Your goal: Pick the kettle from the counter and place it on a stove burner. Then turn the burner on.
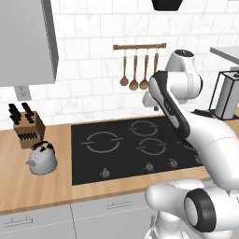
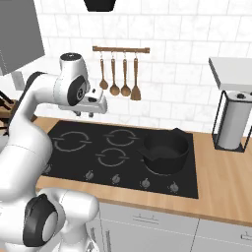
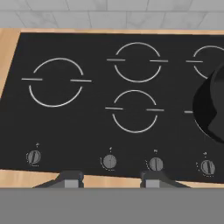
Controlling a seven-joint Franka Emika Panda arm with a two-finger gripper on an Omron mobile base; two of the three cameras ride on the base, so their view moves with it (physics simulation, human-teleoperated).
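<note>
**Kettle not yet picked: arm high over the stove**

The jaws stand spread with nothing between them; the gripper (image 3: 109,177) hovers well above the hob (image 3: 109,127), looking down on its front edge and knobs (image 3: 109,161). The kettle (image 1: 42,158) sits on the counter (image 1: 28,196) left of the hob, near its front-left corner, just in front of the knife block (image 1: 26,128). A pot (image 2: 165,150) covers a right-hand burner. The reach seems the step in hand: next, swing left and descend onto the arched handle.
</note>
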